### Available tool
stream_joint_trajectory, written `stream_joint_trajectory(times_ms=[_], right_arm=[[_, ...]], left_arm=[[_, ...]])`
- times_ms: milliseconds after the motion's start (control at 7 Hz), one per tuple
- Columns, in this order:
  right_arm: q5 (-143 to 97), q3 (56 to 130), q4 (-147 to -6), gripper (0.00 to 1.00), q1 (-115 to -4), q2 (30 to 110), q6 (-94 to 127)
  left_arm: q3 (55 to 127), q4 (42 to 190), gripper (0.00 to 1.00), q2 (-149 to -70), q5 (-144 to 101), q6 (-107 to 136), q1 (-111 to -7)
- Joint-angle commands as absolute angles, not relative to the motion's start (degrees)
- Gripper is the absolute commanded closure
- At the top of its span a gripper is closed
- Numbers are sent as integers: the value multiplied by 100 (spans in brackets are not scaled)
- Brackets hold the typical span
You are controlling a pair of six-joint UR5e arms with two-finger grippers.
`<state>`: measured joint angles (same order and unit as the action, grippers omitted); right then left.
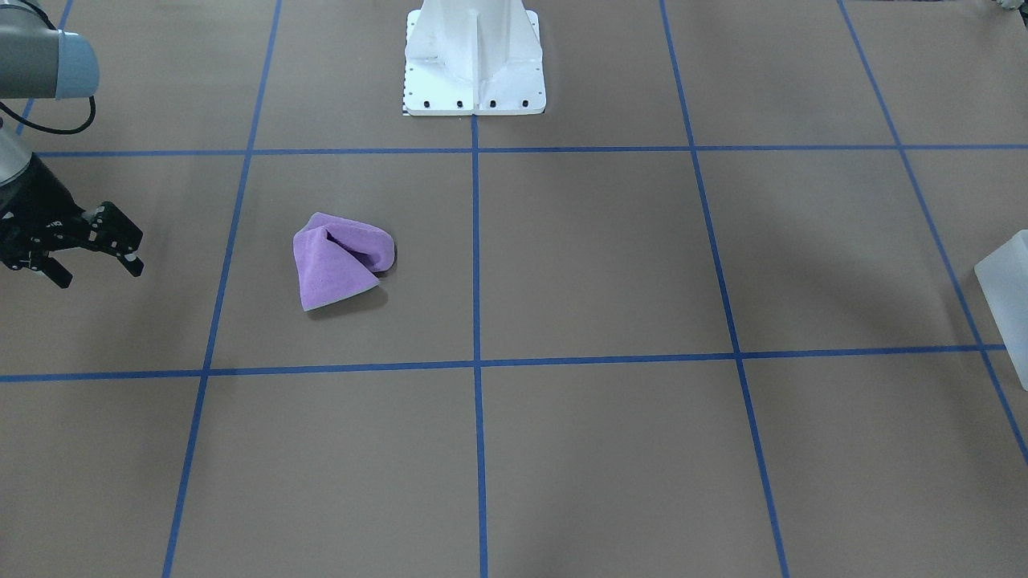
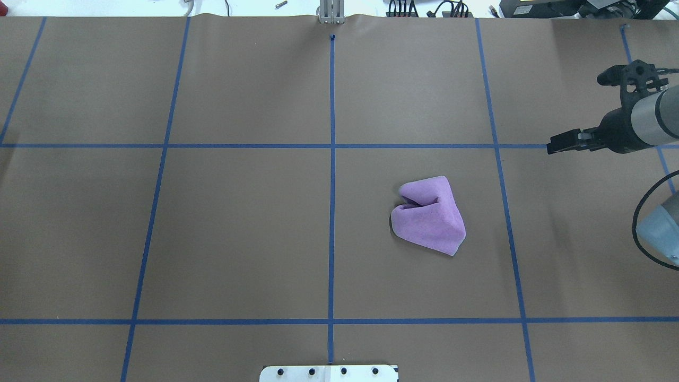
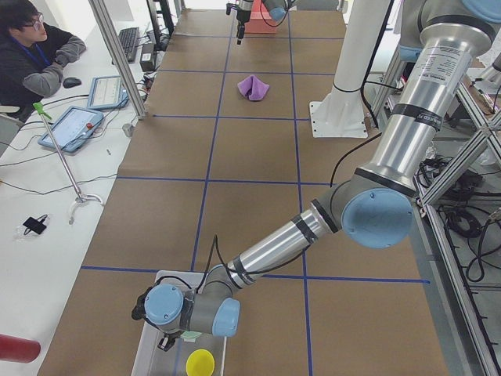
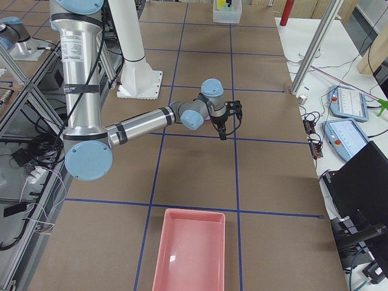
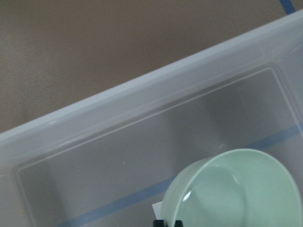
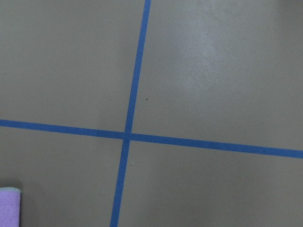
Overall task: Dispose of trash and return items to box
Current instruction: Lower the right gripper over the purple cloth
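Operator: Where are the bowl and the cup?

Spotter: Your left tool (image 5: 169, 223) hangs over the box (image 5: 142, 94). The bowl (image 5: 236, 189) sits right at its tips, inside the box walls. The cup (image 3: 200, 363) is in the box too, just beside that tool.

Operator: Is that tool gripping the bowl?

Spotter: You can't tell from these views. Only the very tips show at the bottom edge of your left wrist view, close by the bowl's rim, and whether they touch it isn't clear.

Operator: And the right tool?

Spotter: Your right tool (image 1: 96, 269) hovers above the surface (image 2: 238, 239) with its fingers spread and nothing between them. The cloth (image 1: 341, 257) lies crumpled on the surface, off to that tool's side and apart from it. Your right wrist view catches only one corner of it. The tray (image 4: 188, 248) lies well apart from that tool, at the end of the surface on the robot's right.
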<state>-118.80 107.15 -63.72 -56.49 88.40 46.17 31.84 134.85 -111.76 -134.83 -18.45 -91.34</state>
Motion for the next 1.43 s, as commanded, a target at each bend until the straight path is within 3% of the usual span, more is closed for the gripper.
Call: stream_joint_trajectory(times_ms=[0, 143, 429, 571, 857, 1286], right_arm=[[-11839, 10844, -6372, 0, -5450, 8798, 4971], [-11830, 10994, -6381, 0, -5310, 8763, 5288], [-11140, 11214, -6416, 0, -4601, 8737, 6148], [-10744, 11337, -6460, 0, -4179, 8736, 6544], [-9796, 11949, -7526, 0, -3170, 8728, 6740], [-9492, 11998, -8768, 1, -2593, 7580, 7357]], left_arm=[[3487, 13335, 1, -11267, -13831, -1785, -9201], [3776, 12715, 1, -11381, -14339, -1784, -9576], [5362, 11178, 1, -11251, -14537, -1784, -9922], [5796, 10806, 1, -11146, -14537, -1784, -9923], [5897, 10802, 1, -11074, -14520, -1784, -9914], [5906, 10854, 1, -11065, -14493, -1802, -9923]])
